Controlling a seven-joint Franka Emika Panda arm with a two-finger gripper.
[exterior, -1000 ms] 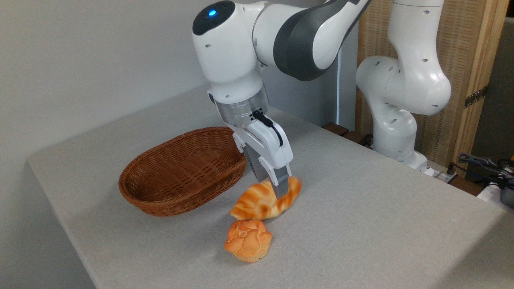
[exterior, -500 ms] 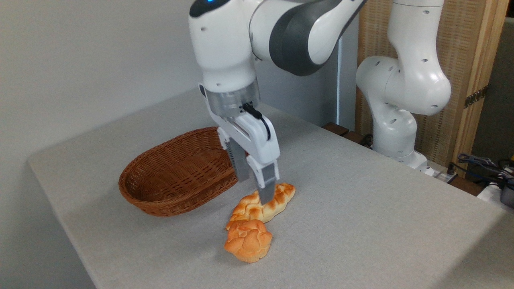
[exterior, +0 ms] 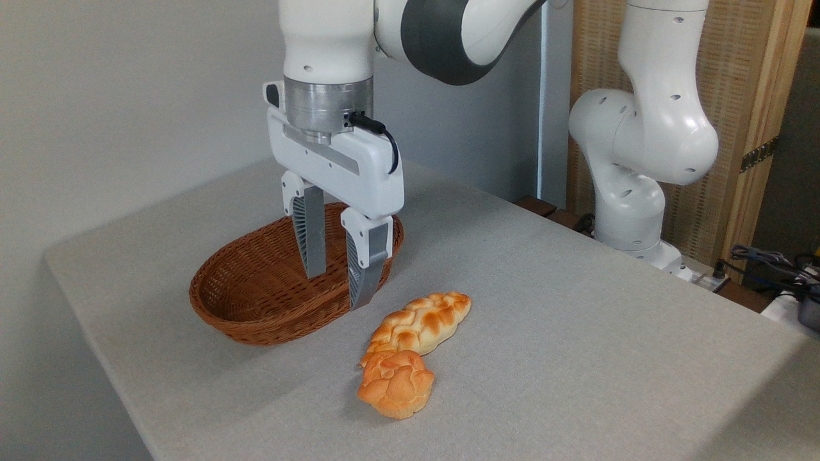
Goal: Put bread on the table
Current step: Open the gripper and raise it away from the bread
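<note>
Bread [exterior: 423, 321] lies flat on the table [exterior: 576, 333], clear of the basket [exterior: 256, 282], which sits off at its 9 o'clock. Its lower end touches or slightly overlaps the bun [exterior: 396, 383] at 7 o'clock; can't tell which. Gripper [exterior: 339, 282] hangs up over the basket's near rim, fingers spread with nothing between them, at approx 10 o'clock from the loaf and apart from it. Task looks done, loaf's on the cloth. Handling, as a guess: looks light, prob a foam or plastic prop w/ a glossy braided crust, so a bit slippery and maybe a little squashy, not fragile. It's long and narrow, so if it needs re-taking, best bet is across the short width at mid-length, pads in the seams btwn the braid bumps, where it'd balance and not swing. Grabbing near an end would likely let it droop or twist. Bun's close to the low end, so coming in there risks nudging it; the upper half at 1 o'clock is freer.
</note>
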